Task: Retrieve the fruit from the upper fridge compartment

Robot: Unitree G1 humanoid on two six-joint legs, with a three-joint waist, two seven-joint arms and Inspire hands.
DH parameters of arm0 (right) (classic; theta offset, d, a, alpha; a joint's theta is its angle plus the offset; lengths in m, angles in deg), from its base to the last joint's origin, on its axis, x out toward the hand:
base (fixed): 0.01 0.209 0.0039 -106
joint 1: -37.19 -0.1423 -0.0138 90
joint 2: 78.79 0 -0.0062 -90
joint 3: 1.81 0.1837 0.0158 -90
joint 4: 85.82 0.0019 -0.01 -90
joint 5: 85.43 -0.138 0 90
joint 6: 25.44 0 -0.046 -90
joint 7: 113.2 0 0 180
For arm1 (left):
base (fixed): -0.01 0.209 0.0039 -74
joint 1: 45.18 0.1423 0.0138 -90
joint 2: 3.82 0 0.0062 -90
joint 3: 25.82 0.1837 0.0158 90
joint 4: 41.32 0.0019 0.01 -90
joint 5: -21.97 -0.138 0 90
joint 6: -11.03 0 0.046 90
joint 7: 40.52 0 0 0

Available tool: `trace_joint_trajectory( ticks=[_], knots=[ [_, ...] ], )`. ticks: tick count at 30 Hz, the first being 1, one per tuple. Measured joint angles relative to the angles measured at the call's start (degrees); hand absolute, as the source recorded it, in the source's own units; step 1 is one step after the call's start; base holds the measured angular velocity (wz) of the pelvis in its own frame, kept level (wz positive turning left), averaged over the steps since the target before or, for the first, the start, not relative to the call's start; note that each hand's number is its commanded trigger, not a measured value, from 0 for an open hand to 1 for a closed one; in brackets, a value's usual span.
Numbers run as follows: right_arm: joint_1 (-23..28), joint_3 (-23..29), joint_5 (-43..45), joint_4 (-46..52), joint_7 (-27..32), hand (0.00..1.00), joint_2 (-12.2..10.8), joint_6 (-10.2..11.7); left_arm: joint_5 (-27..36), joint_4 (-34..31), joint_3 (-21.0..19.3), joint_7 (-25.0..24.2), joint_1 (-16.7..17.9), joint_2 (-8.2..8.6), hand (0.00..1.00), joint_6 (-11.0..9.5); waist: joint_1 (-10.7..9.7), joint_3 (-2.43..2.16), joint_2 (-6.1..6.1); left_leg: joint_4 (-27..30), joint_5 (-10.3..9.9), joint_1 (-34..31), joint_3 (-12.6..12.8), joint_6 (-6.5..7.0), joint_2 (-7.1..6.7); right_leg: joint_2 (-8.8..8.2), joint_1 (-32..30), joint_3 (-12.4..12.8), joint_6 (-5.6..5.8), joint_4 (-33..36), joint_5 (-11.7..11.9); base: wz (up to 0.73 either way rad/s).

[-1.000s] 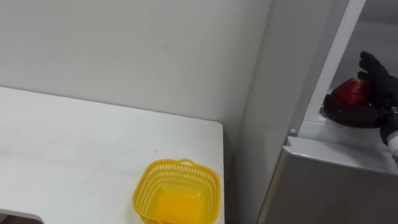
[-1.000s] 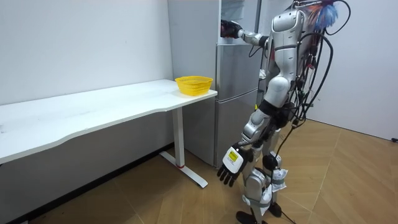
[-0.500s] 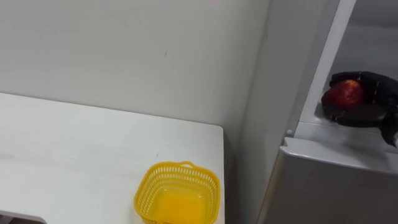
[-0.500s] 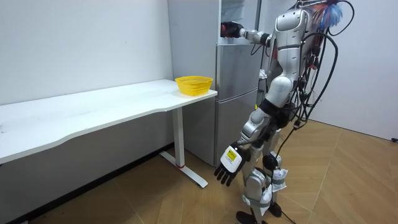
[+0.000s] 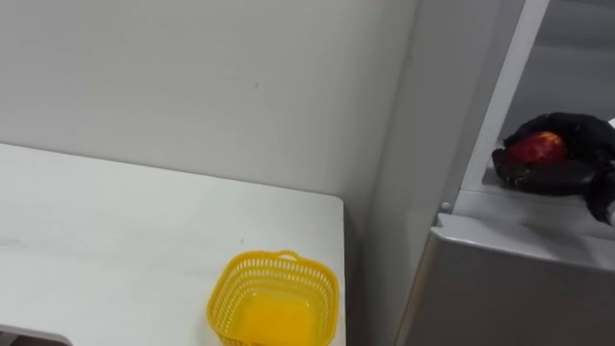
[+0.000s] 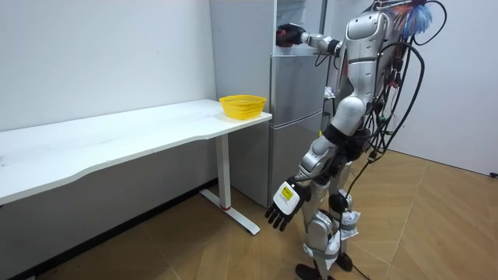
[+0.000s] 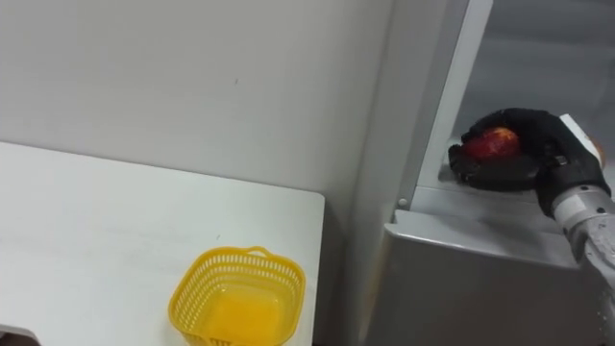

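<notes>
I see the right hand (image 7: 536, 146) clamped round a red apple (image 7: 494, 141) at the sill of the upper fridge compartment (image 7: 548, 48). Left hand (image 6: 282, 208) hangs low, fingers relaxed. Yellow basket (image 7: 235, 298) sits on the counter (image 7: 96, 231).

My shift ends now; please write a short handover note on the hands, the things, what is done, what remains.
Right robot hand: shut on the red apple, inside the open upper fridge, at its front edge.
Left robot hand: open, empty, hanging beside the legs.
Done: apple grasped.
Left: bring it out; the empty yellow basket on the table is likely the goal.
</notes>
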Motion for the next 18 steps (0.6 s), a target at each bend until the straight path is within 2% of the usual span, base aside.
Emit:
trace_joint_trajectory(
  ticks=[7,10,13,16,18],
  knots=[
    [2.2,-1.0,2.4,4.2,3.5,1.0,-0.2,-0.4,0.0,0.7,0.0,0.0,-0.3,-0.32,0.0,-0.2,0.0,0.21,-0.34,-0.1,0.0,0.2,0.5,0.03,-0.01,0.03,0.0,0.5,-0.09,-0.1,0.1,-0.03],
    [5.5,-0.9,4.0,10.8,6.1,1.0,-0.6,-1.2,-0.4,1.0,0.0,0.0,-0.2,-0.25,0.0,-0.4,0.0,0.16,-0.41,-0.4,0.0,0.1,0.9,0.04,0.0,0.04,-0.5,1.0,-0.12,-0.1,0.1,-0.08],
    [8.0,-0.7,3.9,16.3,7.1,1.0,-1.3,-1.3,-0.4,1.2,0.1,0.2,-0.2,-0.21,0.0,-0.5,-0.9,0.32,-0.08,-1.0,0.1,0.2,1.5,0.13,0.0,0.0,-0.8,1.4,-0.13,-0.1,0.1,-0.09],
    [10.6,-0.7,4.8,22.3,7.7,1.0,-1.8,-1.3,-0.4,1.3,0.1,0.8,-0.6,-0.18,0.0,-1.4,-1.1,0.4,0.74,-1.4,0.2,0.1,2.3,0.17,0.05,-0.02,-1.3,2.0,-0.12,0.0,0.1,-0.11],
    [13.4,-0.7,5.7,27.5,8.4,1.0,-2.1,-1.2,0.4,2.2,0.1,1.4,-0.8,0.02,0.0,-2.8,-1.1,0.42,1.32,-2.3,0.2,0.8,3.3,0.19,0.09,0.03,-1.4,2.8,-0.11,-0.1,0.1,-0.19]
  ],
)
